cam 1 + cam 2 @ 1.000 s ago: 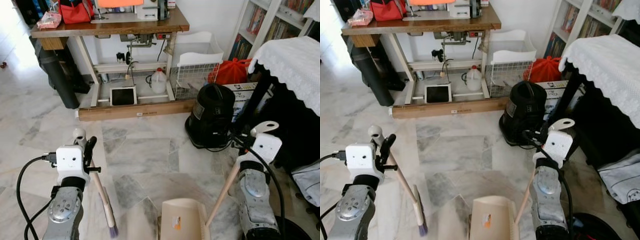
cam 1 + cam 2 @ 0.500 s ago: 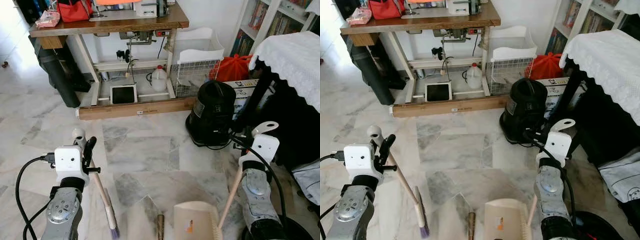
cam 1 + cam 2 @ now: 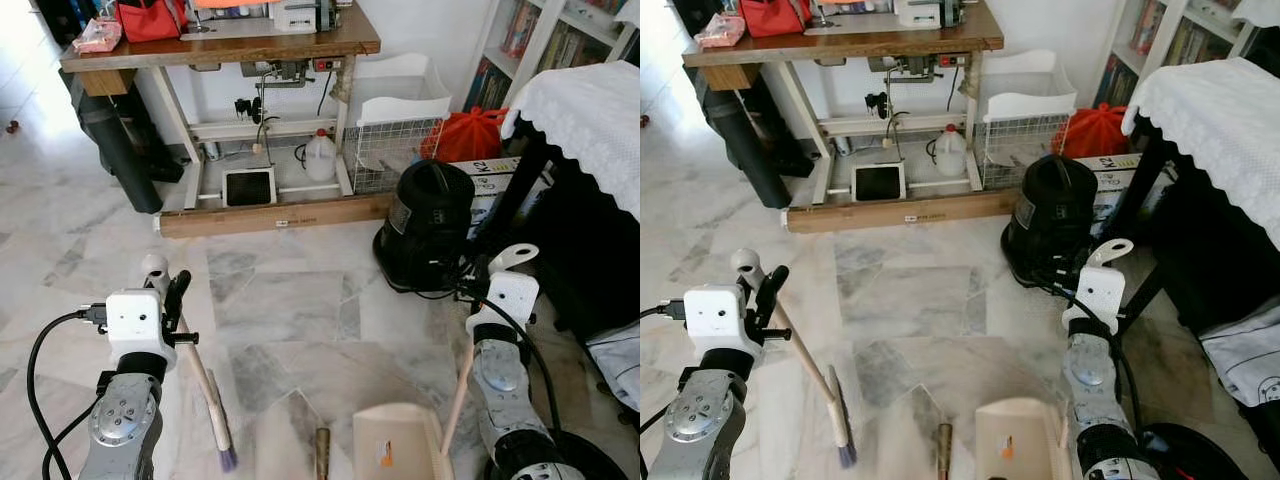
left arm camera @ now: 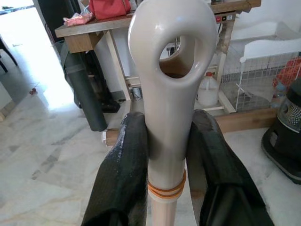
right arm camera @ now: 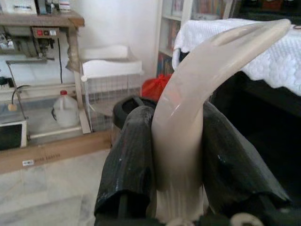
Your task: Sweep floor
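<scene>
Left eye view is showing the left hand (image 3: 172,300) clamping the broom (image 3: 205,385) by its handle top and the right hand (image 3: 497,272) gripping the dustpan (image 3: 400,445) by its long handle. To do this well, the bristles should be drawing low toward the pan's open mouth while the pan's lip is staying flat on the marble floor (image 3: 290,300). What looks like a small brown piece of debris (image 3: 322,452) is lying between the bristles and the pan, below both hands.
</scene>
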Available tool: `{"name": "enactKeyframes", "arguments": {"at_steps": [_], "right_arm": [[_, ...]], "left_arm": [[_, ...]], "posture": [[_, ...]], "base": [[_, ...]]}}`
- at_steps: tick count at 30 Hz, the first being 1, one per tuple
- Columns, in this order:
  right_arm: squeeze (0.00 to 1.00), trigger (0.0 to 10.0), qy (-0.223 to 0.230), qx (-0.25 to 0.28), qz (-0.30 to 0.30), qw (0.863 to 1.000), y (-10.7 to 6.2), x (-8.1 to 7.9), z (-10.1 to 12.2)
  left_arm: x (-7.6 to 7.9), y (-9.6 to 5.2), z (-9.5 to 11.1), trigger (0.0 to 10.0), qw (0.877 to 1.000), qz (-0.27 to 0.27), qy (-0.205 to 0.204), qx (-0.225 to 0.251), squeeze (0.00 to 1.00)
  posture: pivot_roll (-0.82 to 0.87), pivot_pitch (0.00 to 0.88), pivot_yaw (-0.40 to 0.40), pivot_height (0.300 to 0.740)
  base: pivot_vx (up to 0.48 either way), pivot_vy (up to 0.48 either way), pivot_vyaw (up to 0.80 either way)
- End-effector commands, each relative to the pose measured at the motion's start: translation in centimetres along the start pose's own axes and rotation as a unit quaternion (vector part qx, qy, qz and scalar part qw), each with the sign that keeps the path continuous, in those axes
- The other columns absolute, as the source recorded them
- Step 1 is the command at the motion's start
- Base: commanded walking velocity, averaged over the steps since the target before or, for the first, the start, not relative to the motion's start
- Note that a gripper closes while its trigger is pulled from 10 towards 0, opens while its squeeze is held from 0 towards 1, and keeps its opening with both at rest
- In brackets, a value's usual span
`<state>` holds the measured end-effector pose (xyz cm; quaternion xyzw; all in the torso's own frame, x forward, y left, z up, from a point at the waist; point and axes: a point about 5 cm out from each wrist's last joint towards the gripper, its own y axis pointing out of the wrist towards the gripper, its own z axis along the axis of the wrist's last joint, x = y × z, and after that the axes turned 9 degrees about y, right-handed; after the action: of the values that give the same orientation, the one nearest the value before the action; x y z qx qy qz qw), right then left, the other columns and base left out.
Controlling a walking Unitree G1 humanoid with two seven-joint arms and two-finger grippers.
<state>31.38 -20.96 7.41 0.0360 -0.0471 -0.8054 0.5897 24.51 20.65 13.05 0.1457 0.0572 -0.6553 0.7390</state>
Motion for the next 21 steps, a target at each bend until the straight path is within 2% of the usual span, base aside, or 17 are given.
{"name": "enactKeyframes", "arguments": {"at_steps": [1, 8, 12, 21], "right_arm": [[0.00, 10.0, -0.005, 0.018, 0.004, 1.000, 0.5, -0.1, 0.6], [0.00, 10.0, -0.016, -0.001, -0.001, 1.000, 0.7, 0.3, 0.1], [0.00, 10.0, 0.006, -0.012, -0.014, 1.000, 1.1, 0.3, 0.1], [0.00, 10.0, -0.011, 0.008, 0.011, 1.000, 2.7, -0.8, 1.6]], "left_arm": [[-0.7, 0.0, 1.2, 10.0, 1.000, 0.008, 0.014, 0.025, 0.00], [-0.8, -0.2, 1.4, 10.0, 0.999, 0.008, 0.016, 0.027, 0.00], [-0.9, -0.2, 1.5, 10.0, 0.999, 0.011, 0.017, 0.028, 0.00], [-1.1, -0.3, 2.1, 10.0, 0.999, 0.012, 0.019, 0.036, 0.00]], "posture": [[0.04, 0.142, 0.034, 0.740], [0.05, 0.156, 0.037, 0.740], [0.05, 0.161, 0.036, 0.740], [0.07, 0.182, 0.038, 0.740]], "base": [[0.000, 0.000, 0.00], [0.000, 0.000, 0.00], [0.000, 0.000, 0.00], [0.000, 0.000, 0.00]]}}
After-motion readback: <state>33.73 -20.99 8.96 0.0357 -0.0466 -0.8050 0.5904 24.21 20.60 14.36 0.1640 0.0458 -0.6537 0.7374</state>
